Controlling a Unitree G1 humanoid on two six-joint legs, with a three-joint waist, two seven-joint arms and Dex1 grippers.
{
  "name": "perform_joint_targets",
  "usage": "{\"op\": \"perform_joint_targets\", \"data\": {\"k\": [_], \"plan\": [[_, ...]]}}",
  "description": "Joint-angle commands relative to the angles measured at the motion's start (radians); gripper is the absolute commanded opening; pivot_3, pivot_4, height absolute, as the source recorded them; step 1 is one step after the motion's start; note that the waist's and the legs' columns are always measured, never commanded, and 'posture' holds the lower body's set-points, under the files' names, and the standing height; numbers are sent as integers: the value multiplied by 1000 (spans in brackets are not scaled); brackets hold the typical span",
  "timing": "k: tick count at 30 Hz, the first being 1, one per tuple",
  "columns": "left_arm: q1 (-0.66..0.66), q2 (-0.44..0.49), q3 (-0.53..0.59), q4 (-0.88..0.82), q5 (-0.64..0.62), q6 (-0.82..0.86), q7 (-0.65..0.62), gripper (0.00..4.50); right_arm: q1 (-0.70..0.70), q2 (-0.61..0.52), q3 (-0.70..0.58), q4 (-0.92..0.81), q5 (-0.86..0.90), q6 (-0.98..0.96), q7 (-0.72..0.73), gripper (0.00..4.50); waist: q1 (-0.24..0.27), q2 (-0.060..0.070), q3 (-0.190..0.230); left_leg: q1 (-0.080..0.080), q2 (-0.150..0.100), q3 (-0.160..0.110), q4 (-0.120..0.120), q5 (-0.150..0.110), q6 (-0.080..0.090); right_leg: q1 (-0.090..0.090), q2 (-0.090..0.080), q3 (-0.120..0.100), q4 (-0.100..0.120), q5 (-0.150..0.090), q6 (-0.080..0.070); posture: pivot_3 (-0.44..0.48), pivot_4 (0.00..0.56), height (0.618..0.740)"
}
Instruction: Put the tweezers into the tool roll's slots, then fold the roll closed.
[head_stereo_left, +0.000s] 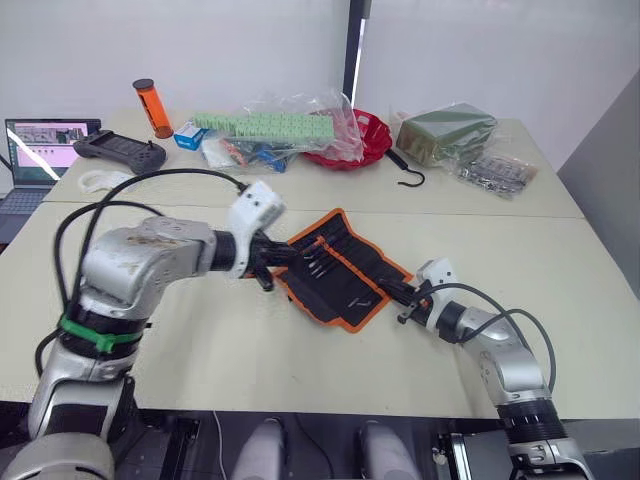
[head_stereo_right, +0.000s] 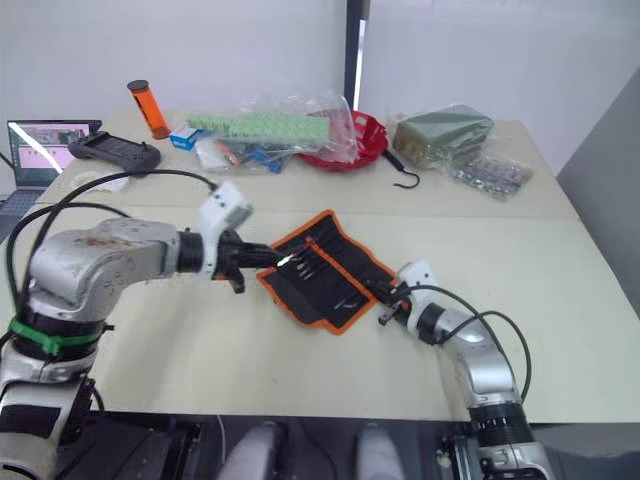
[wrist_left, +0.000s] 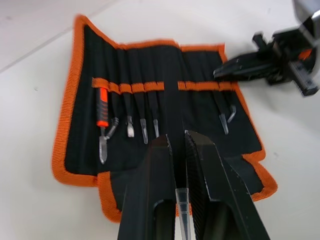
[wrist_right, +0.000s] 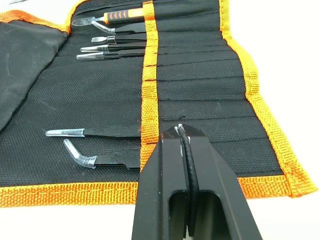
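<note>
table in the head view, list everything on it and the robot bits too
tool roll: one, black with orange trim, open, table centre
tweezers: six black ones seated in the slots; an orange-handled tool sits in the end slot
tweezer: one, held between the left fingers
hook: one, black, by the red bowl
orange tube: one, far left
handheld controller: one, black, far left
laptop: one, left edge
green blocks in plastic bag: one, far centre
olive bagged package: one, far right
left gripper: over the roll's edge
right gripper: shut, at the roll's opposite end
</note>
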Motion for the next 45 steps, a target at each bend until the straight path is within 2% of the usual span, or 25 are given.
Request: {"op": "perform_joint_targets", "data": {"k": [1, 4, 7, 14, 36, 45], "plan": [[-69, -57, 4, 50, -19, 137, 32, 29, 0, 1, 5, -16, -5, -3, -1, 0, -4, 0, 0, 0, 0, 0, 0, 0, 0, 0, 0, 0, 0, 0, 0, 0, 150, 740], [-104, -89, -28, 84, -1, 206, 54, 29, 6, 5, 14, 1, -16, -17, -2, 0, -8, 0, 0, 0, 0, 0, 0, 0, 0, 0, 0, 0, 1, -1, 2, 0, 150, 740], [-126, -94, -78, 101, 33, 214, 78, 29, 7, 9, 14, 5, -18, -26, -2, 0, -10, 0, 0, 0, 0, 0, 0, 0, 0, -1, 0, 0, 1, -1, 2, 0, 150, 740], [-142, -121, -113, 140, 71, 230, 120, 29, -6, 14, 13, 3, -17, -43, 3, 0, -9, 0, 0, 0, 0, 0, 0, 0, 0, -1, 0, 0, 1, -1, 1, 0, 150, 740], [-134, -217, -152, 241, 152, 108, 135, 29, 11, 25, 40, -9, -28, -37, 10, 0, -10, 0, 0, 0, 0, 0, 0, 0, 0, -1, 0, 0, 1, 0, 0, 0, 150, 740], [-142, -253, -209, 291, 219, -20, 111, 29, 16, 29, 55, -13, -38, -37, 11, 0, -9, 0, 0, 0, 0, 0, 0, 0, 0, -1, 0, 0, 1, 0, 0, 0, 150, 740]]}}
